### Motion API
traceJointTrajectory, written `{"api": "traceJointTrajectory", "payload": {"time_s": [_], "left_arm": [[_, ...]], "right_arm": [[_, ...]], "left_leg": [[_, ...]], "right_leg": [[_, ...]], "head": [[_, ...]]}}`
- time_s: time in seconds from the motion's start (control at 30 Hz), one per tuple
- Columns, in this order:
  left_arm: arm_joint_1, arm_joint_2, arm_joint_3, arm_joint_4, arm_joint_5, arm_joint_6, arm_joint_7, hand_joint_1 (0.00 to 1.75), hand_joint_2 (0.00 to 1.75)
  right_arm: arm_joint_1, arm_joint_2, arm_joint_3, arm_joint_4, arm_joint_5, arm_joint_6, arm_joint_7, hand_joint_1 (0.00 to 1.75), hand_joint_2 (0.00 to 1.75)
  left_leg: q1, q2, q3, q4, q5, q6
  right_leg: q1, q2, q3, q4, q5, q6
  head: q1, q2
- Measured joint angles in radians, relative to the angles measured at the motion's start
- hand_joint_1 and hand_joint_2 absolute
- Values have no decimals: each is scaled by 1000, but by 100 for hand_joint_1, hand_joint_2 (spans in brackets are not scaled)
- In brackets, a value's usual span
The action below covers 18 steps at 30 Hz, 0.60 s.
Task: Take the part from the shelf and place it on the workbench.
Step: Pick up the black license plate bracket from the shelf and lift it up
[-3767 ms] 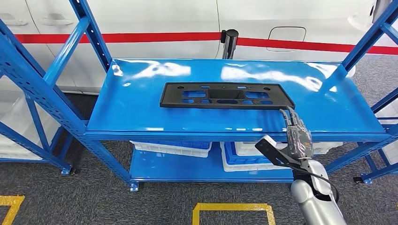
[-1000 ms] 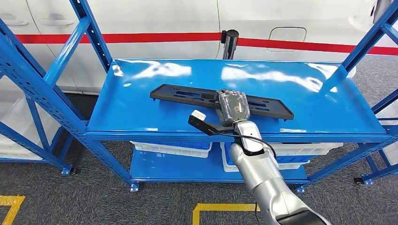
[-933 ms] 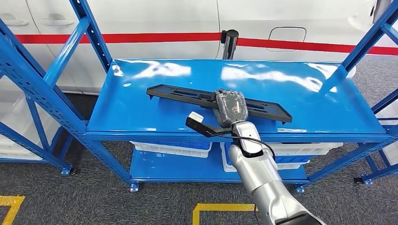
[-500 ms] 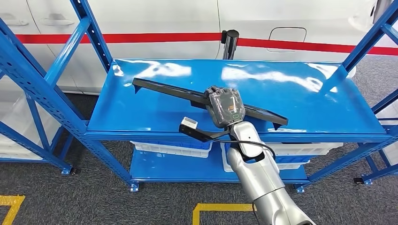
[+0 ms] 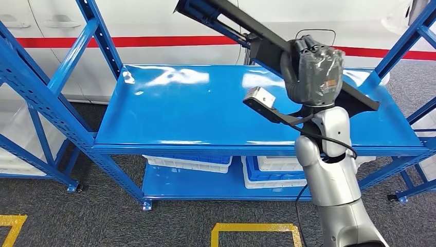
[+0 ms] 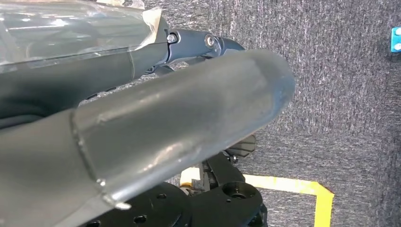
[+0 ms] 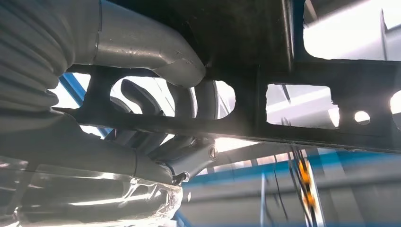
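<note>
Blue steel shelving point(image 5: 154, 139) stands on grey carpet before a white vehicle body with a red stripe point(image 5: 128, 40); its glossy top deck is bare, and white and blue bins point(image 5: 190, 162) sit on the lower deck. Yellow floor tape point(image 5: 254, 227) marks the carpet in front. In the head view the right hand point(image 5: 313, 72) grips the part point(image 5: 247, 28), a long black plastic panel, near its middle and holds it raised in the air, well above the deck's rear right corner. The part is tilted, one end high at the picture's top near the vehicle, the other end low over the deck's right edge, close to the right-hand blue upright point(image 5: 406, 36). A black post point(image 5: 252, 41) behind the shelf is partly hidden by the part. The silver right forearm rises in front of the deck's front edge, with a black cable looped beside it and the wrist camera bracket point(image 5: 262, 100) jutting toward the deck's centre. The right wrist view adds what the head view hides: the underside of the part point(image 7: 302, 99) with its cut-out openings and small round holes, and the fingers point(image 7: 142, 45) wrapped over its edge, bright wall and blue beams behind. The left wrist view shows the left hand point(image 6: 142, 118) above carpet and a yellow tape corner point(image 6: 307, 189), its thumb prominent; whether its fingers are spread or curled cannot be told.
</note>
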Motion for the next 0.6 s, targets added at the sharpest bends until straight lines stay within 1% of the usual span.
{"api": "traceJointTrajectory", "payload": {"time_s": [0.17,0.3,0.47,0.53,0.6], "left_arm": [[-5,0,0,0,-22,8,30,0,0],[-12,0,0,0,-28,14,49,0,0],[-16,0,0,0,-28,15,53,0,0],[-17,0,1,0,-24,8,57,0,0],[-18,0,6,0,-14,-23,67,0,0]], "right_arm": [[-1,-40,-15,-73,-24,-13,-17,175,175],[0,-62,-15,-88,-27,-14,-17,175,175],[1,-78,-15,-93,-31,-14,-17,175,175],[1,-82,-15,-94,-45,-13,-14,175,175],[3,-88,-15,-92,-91,5,-4,175,175]], "left_leg": [[0,0,0,0,0,0],[0,0,0,0,0,0],[0,0,0,0,0,0],[0,0,0,0,0,0],[0,0,0,0,0,0]], "right_leg": [[0,0,0,0,0,0],[0,0,0,0,0,0],[0,0,0,0,0,0],[0,0,0,0,0,0],[0,0,0,0,0,0]], "head": [[0,0],[0,0],[0,0],[0,0],[0,0]]}}
